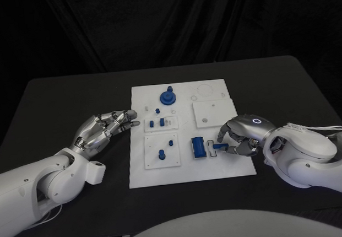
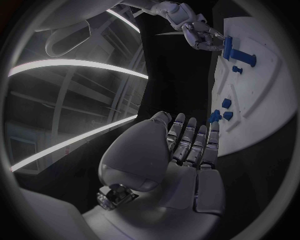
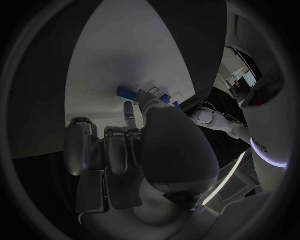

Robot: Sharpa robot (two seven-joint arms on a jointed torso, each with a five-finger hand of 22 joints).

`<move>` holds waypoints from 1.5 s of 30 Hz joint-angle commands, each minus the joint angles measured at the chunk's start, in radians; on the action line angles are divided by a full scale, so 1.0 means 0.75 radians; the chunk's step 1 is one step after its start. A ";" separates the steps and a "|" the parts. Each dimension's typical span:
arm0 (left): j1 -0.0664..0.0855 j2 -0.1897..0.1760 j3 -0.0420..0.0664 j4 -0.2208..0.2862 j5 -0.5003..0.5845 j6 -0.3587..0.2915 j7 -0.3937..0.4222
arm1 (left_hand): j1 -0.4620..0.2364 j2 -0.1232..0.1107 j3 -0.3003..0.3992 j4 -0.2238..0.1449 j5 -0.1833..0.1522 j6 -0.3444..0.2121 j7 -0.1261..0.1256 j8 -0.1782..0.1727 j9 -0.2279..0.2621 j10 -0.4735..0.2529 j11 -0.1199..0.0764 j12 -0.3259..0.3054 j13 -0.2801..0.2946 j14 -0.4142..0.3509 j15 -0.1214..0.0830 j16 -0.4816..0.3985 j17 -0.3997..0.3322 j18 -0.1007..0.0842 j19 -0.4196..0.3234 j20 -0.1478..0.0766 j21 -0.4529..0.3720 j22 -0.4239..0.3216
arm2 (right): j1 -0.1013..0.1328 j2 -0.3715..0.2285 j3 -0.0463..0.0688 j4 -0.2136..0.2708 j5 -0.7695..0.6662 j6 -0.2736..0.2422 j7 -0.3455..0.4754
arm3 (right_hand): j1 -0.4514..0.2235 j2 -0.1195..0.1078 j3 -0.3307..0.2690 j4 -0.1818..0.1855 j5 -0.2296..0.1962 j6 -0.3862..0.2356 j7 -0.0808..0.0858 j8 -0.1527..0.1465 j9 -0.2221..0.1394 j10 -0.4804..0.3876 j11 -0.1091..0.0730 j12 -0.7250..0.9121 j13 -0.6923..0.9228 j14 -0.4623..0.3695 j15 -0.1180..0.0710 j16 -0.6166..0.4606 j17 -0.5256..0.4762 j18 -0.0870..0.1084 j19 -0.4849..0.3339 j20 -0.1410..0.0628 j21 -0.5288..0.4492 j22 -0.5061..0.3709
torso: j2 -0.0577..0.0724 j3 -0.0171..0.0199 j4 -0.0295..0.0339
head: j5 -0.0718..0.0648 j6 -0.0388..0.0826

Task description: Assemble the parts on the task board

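Looking down from the head view, I see the task board [image 1: 189, 169] in the middle of the black table [image 1: 50, 100], and my right hand [image 1: 237, 137] sits over the board's right edge near its front corner, fingers curled toward a small blue-and-dark part [image 1: 216, 146]; whether it actually pinches that part I cannot tell. Just beside the fingertips, toward the board's middle, stands a blue block [image 1: 198, 147], its long axis running front to back along the board, so the right hand is plainly the nearer one. My left hand [image 1: 106, 128] hovers at the board's left edge, fingers together and extended toward it, holding nothing, with small blue pegs [image 1: 161, 122] near its tips and a blue round knob [image 1: 167, 97] toward the far edge. From the left wrist view, the left hand [image 2: 184, 150] shows flat and empty, fingertips close to a few blue pieces [image 2: 220, 114] at the board's edge, while the right hand [image 2: 197, 31] works well apart by the blue block [image 2: 232, 49]. From the right wrist view, the right hand [image 3: 134, 145] is curled, one finger reaching to a blue part [image 3: 130, 92] on the white board [image 3: 125, 45]; the contact is hidden.
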 commanded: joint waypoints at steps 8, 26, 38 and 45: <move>-0.003 0.002 0.001 0.001 -0.002 0.024 0.137 | 0.018 -0.002 0.012 -0.002 0.007 -0.009 0.030 -0.003 0.002 -0.001 0.013 -0.002 0.001 0.009 0.004 0.007 0.001 -0.027 0.013 -0.001 0.007 0.002 | -0.005 0.012 0.000 -0.007 -0.022 0.015 -0.038 | 0.002 -0.006 0.007 0.005 0.040 0.033 -0.012 0.019 0.014 0.138 -0.021 0.004 0.350 0.140 -0.019 0.003 0.351 -0.003 0.040 -0.017 -0.002 0.272 | 0.000 -0.0006 0.0003 | 0.000 0.000; -0.003 -0.001 0.001 0.004 -0.002 0.027 0.133 | 0.018 -0.002 0.012 -0.002 0.007 -0.009 0.030 -0.003 0.002 -0.001 0.013 -0.002 0.001 0.009 0.004 0.007 0.001 -0.027 0.013 -0.001 0.007 0.002 | -0.014 0.037 0.000 -0.032 -0.022 0.034 -0.049 | 0.038 -0.014 0.026 -0.015 0.116 0.035 -0.016 0.019 0.023 0.138 -0.027 0.004 0.350 0.140 -0.025 0.003 0.351 -0.001 0.037 -0.026 -0.011 0.269 | 0.000 -0.0007 0.0002 | 0.002 0.000; -0.003 0.001 0.001 0.003 -0.002 0.031 0.129 | 0.018 -0.003 0.016 -0.002 0.007 -0.009 0.032 -0.003 0.002 -0.001 0.014 -0.002 0.001 0.010 0.005 0.007 0.001 -0.029 0.013 -0.001 0.007 0.001 | -0.017 0.042 0.000 -0.035 -0.022 0.006 -0.058 | 0.052 0.001 0.046 -0.027 0.141 0.086 -0.028 0.043 0.046 0.138 -0.035 0.004 0.350 0.140 -0.031 0.003 0.351 -0.001 0.037 -0.029 -0.011 0.270 | -0.001 -0.0008 -0.0003 | 0.005 0.000; -0.003 0.001 0.001 0.002 -0.002 0.032 0.128 | 0.018 -0.003 0.016 -0.002 0.007 -0.009 0.032 -0.003 0.002 -0.001 0.014 -0.002 0.001 0.010 0.005 0.007 0.001 -0.029 0.013 -0.001 0.007 0.001 | -0.017 0.024 0.000 -0.012 0.036 -0.068 -0.065 | 0.011 0.017 0.047 0.000 0.173 0.137 -0.058 0.071 0.077 0.138 -0.062 0.004 0.350 0.140 -0.053 0.003 0.351 -0.002 0.041 -0.048 -0.006 0.271 | 0.000 -0.0002 -0.0001 | 0.007 0.000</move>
